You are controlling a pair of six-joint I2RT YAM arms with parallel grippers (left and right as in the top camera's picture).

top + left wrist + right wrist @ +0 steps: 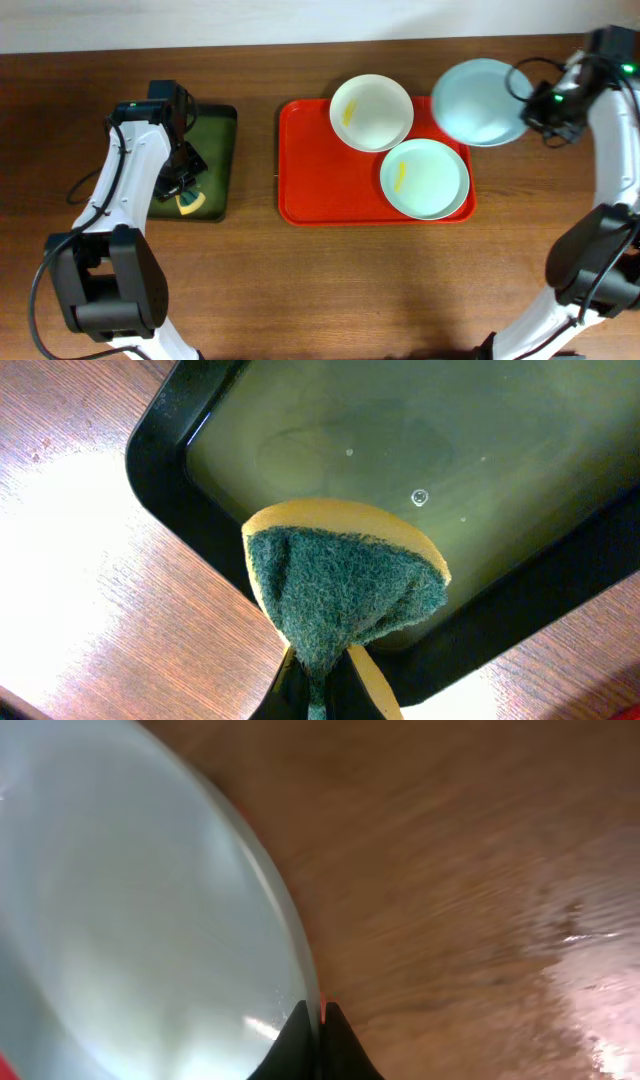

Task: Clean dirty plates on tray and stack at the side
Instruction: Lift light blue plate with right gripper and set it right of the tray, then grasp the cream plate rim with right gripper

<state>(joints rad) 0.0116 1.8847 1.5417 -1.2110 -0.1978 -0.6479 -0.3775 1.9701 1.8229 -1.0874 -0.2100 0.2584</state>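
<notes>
The right gripper (pixel 318 1016) pinches the rim of a pale blue-green plate (pixel 478 88) at upper right, which overlaps a corner of the red-orange tray (pixel 310 185). A white plate (pixel 371 112) and a second blue-green plate (pixel 424 178), both smeared with yellow, sit on that tray. At left, the left gripper (pixel 318 685) clamps a sponge (pixel 340 585) over a dark green tray (pixel 160 460).

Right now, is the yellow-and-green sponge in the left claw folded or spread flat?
Folded. The left claw pinches the yellow-and-green sponge at its lower end, so its green scouring face creases and bunches together there.
</notes>
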